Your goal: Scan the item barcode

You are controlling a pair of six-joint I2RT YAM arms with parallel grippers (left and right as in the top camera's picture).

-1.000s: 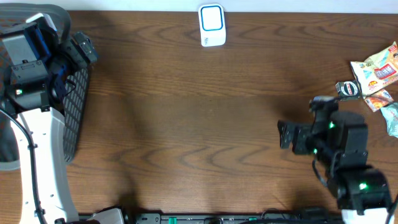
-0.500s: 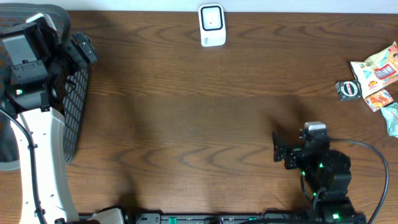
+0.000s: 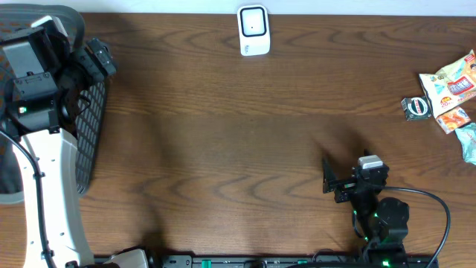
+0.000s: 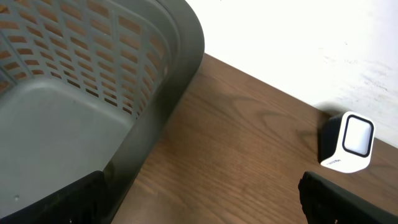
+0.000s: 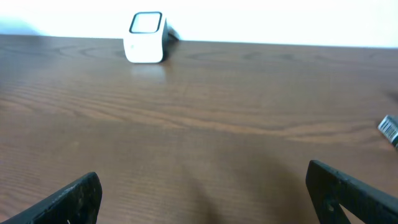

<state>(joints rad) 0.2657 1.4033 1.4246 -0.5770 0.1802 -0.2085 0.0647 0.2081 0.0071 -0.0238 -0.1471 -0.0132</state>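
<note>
So we're looking at the brown wooden counter (image 3: pixel 223 149), and both arms are sitting well apart from the goods. The right hand (image 3: pixel 332 179) is hovering low near the front edge, right of the middle. Its jaws are standing wide apart and gripping nothing, and in its own wrist view the two dark fingers (image 5: pixel 68 199) are framing bare wood. The left hand (image 3: pixel 100 59) is hanging at the far left above the grey basket (image 3: pixel 91 141), and it's gaping wide and carrying nothing too. The white scanner (image 3: pixel 253 30) is standing at the back edge, about in the middle, well apart from both hands. The stuff to scan, a heap of snack packets (image 3: pixel 450 85), is lying at the far right edge, with a little dark packet (image 3: pixel 416 108) just beside it on the left. We're also seeing a sliver of barcode (image 5: pixel 388 127) poking in at the right edge of the right wrist view, probably from that dark packet, but it's too cropped to say for sure
</note>
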